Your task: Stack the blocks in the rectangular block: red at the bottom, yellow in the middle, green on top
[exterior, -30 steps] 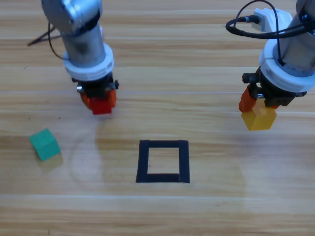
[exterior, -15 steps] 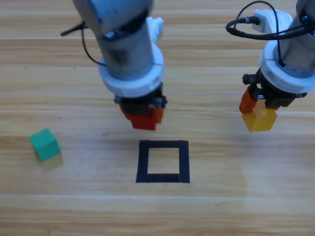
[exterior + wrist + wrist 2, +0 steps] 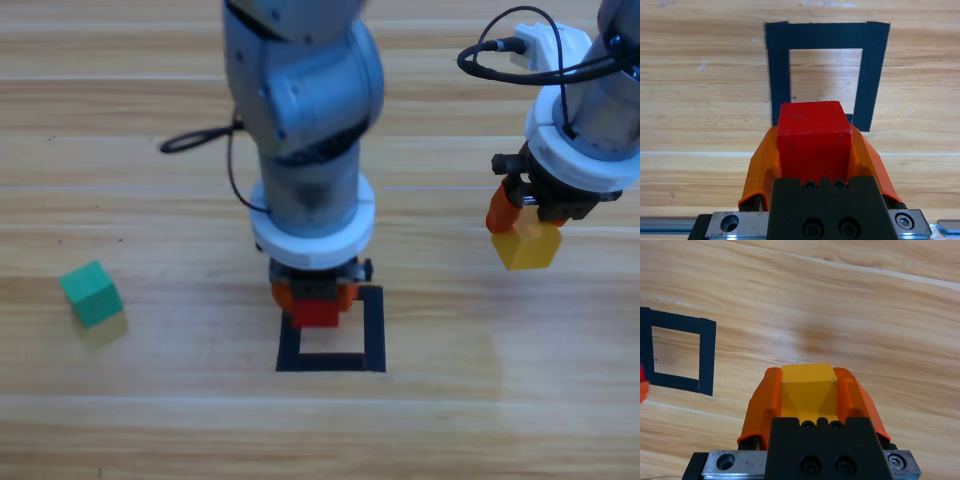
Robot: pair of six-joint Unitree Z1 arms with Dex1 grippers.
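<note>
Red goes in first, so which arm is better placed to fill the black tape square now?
Left: its hand holds the small red cube at the square; the right hand holds yellow off aside.

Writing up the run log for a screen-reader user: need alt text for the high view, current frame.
The left gripper holds the red cube over the far edge of the black tape square on the wooden table. At right, the right gripper holds the yellow cube off to the side of the square. The green cube lies on the table at left.
</note>
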